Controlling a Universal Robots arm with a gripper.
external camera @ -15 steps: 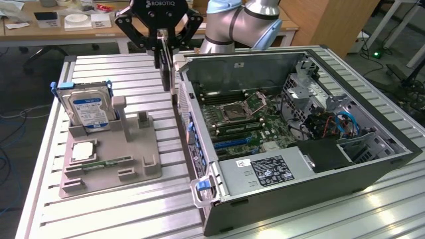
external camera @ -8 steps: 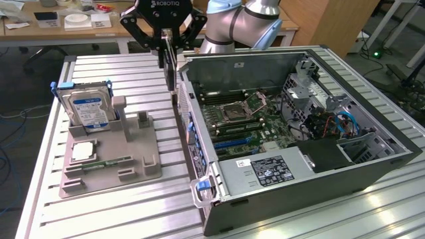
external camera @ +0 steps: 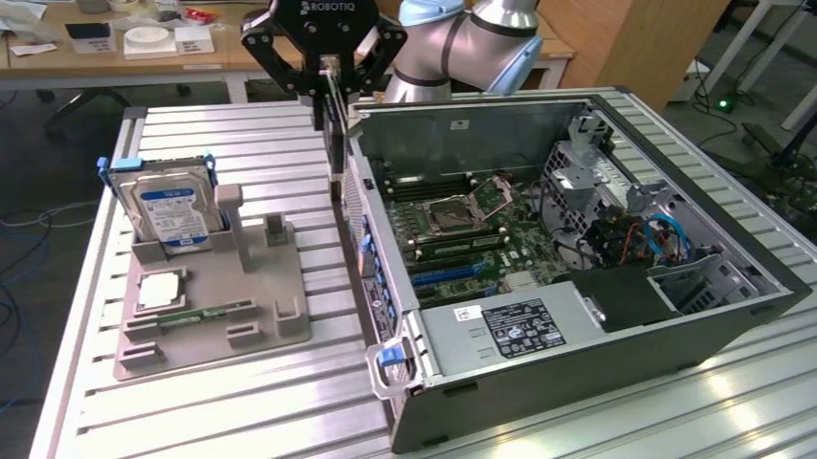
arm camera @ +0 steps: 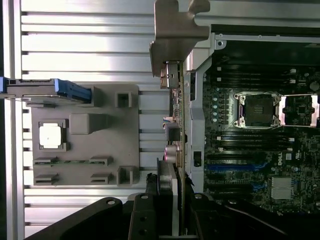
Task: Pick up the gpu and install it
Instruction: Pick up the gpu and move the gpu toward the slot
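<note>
On the ribbed metal worktop [external camera: 255,402], the tool [external camera: 331,91] clamps the gpu [external camera: 336,143] edge-on, just beside the open computer case's [external camera: 562,382] wall.

On my monitor: a blue-labelled hard drive [external camera: 171,212] stands upright in the grey tray [external camera: 249,287], a processor [external camera: 159,290] lying flat in the same tray.

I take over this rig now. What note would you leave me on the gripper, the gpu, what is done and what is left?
Gripper: fingers shut on the gpu, which hangs upright in the air.
Gpu: at the case wall that faces the grey holder, high above the board.
Done: gpu picked up.
Left: it is in no slot of the board yet.
</note>
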